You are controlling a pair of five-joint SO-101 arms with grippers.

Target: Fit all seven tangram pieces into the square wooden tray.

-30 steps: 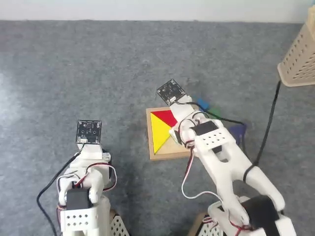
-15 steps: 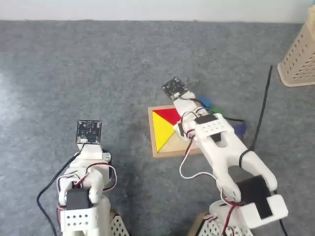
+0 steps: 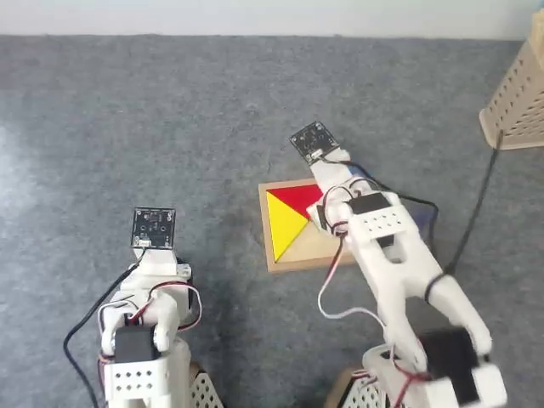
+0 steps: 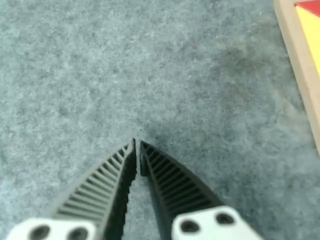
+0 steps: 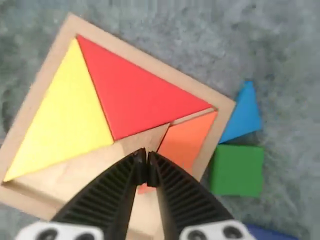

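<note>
Partly hidden tray (image 3: pixel 293 263), right arm (image 3: pixel 398 255) above, dark blue piece (image 5: pixel 272 233) cropped

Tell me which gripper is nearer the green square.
Right. The right gripper is over the tray beside the green square; the left gripper is over carpet past the tray.

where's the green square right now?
Right wrist view: green square lies on the carpet just outside the wooden tray, next to the blue triangle.

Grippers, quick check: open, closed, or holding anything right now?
Left gripper: jaws closed, empty, above the carpet.
Right gripper: jaws closed, nothing visible between them, above the wooden tray.
</note>
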